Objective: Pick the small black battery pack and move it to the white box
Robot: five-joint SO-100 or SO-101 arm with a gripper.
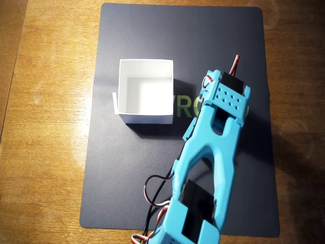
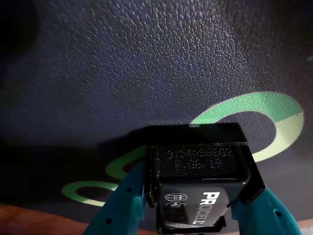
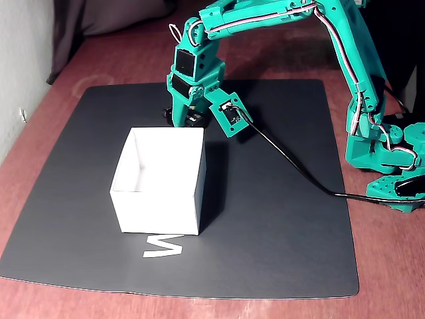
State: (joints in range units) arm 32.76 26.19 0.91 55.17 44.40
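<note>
Between your teal fingers (image 2: 128, 196) in the wrist view sits the black battery pack (image 2: 198, 183), clamped on both sides by the gripper (image 2: 195, 196). Its long axis runs from 6 o'clock toward 12 in that frame, the far end pointing at the dark mat (image 2: 122, 73) just below it; whether it touches the mat you cannot tell. White lettering along the pack's glossy face reads "PROCELL", turned sideways. Seen from the fixed camera, your arm (image 3: 345, 60) arches over from the base at 3 o'clock and drops the wrist steeply down, just behind the white box (image 3: 159, 179). Overhead, the box (image 1: 146, 91) lies at 9 o'clock from the gripper head, apart from it. Green letters on the mat are partly hidden.
</note>
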